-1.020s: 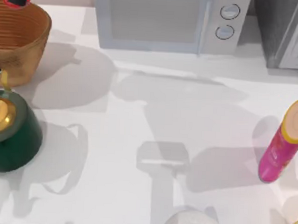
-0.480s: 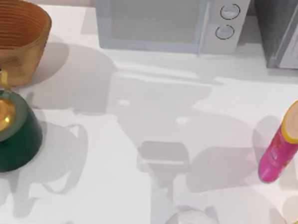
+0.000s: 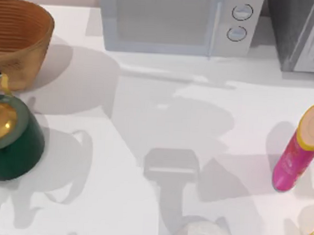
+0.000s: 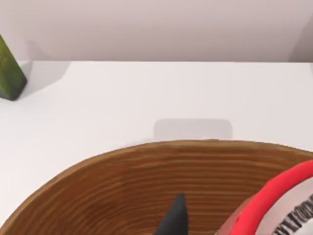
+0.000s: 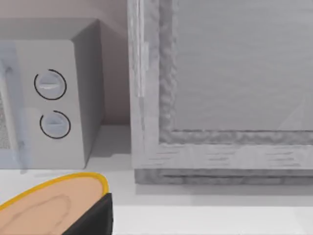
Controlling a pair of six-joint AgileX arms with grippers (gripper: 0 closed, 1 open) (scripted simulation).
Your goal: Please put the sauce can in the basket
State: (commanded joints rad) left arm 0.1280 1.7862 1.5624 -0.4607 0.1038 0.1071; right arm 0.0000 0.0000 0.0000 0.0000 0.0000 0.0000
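- The sauce can point(image 4: 281, 205) is a small, rigid metal cylinder, so I judge it light, stiff and hard to crush. Its smooth red wall could slip, which makes a squeeze across the round side, mid-height, the safest hold.
- In my left wrist view the can's red rim and pale end sit close against the camera. It hangs over the open mouth of the basket point(image 4: 122, 181), whose ribbed inner wall curves beneath it.
- One dark fingertip point(image 4: 175, 218) of my left jaws points down into the basket beside the can. I cannot tell whether the jaws are clenched on the can or already released.
- In the top view the basket point(image 3: 24, 42) stands at the far left corner of the tabletop point(image 3: 146, 127), just behind the green kettle point(image 3: 11, 141).
- My right arm is parked near the pink tube point(image 3: 297, 151). Its wrist view looks over the tube's lid toward the microwave point(image 5: 54, 98), and I cannot tell how those jaws stand.
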